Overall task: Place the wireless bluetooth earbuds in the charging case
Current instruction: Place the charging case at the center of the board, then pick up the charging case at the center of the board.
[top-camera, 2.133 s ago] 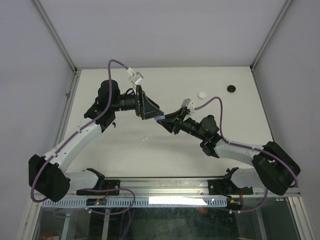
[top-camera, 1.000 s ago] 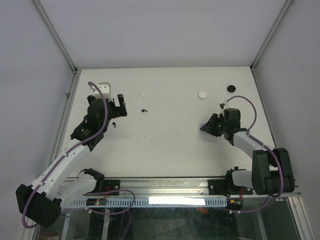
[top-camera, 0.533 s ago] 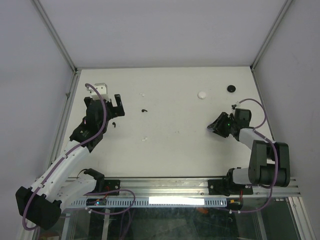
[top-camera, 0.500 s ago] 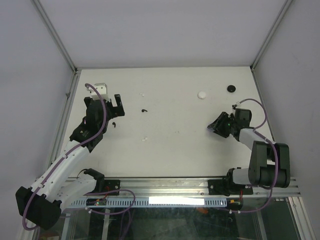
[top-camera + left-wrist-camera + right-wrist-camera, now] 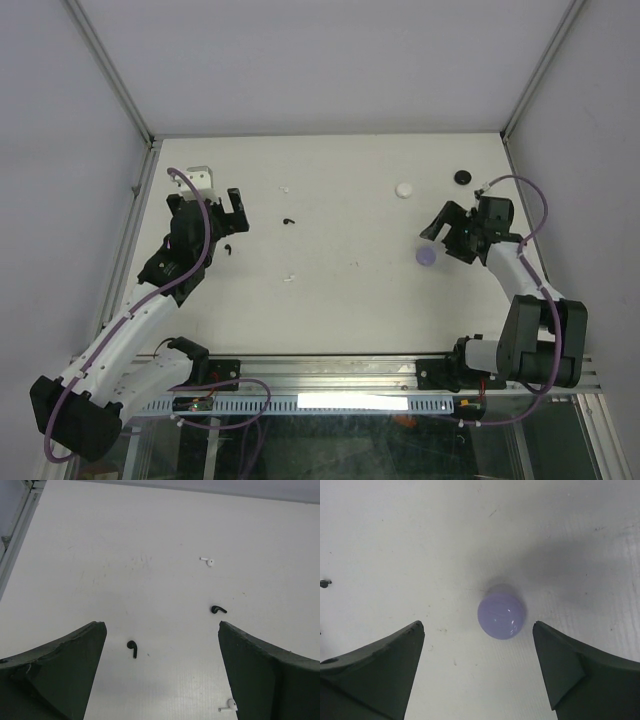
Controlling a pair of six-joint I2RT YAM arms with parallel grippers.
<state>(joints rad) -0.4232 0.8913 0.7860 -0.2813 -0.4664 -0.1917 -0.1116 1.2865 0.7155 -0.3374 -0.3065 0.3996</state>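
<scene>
Two black earbuds [image 5: 228,248] [image 5: 289,221] and two white earbuds [image 5: 284,187] [image 5: 289,277] lie scattered on the white table. My left gripper [image 5: 237,210] hovers open over them. In the left wrist view a black earbud [image 5: 132,648] lies between the open left gripper's [image 5: 161,630] fingers, another black one [image 5: 217,609] and a white one [image 5: 207,561] lie beyond, and a white one [image 5: 228,706] is by the right finger. A round lilac charging case [image 5: 427,256] lies closed on the table. My right gripper [image 5: 440,232] stands open just behind it, and the case [image 5: 501,617] sits apart from the right gripper's [image 5: 477,627] fingers.
A white round puck [image 5: 404,188] and a black round puck [image 5: 463,176] rest at the back right. A tiny speck [image 5: 352,265] lies mid-table. Metal frame rails edge the table on the left [image 5: 135,215] and right.
My right gripper has opened and let go of the lilac case, which now lies on the table; the right arm has drawn back to the right. The left arm has moved back to the left and down.
</scene>
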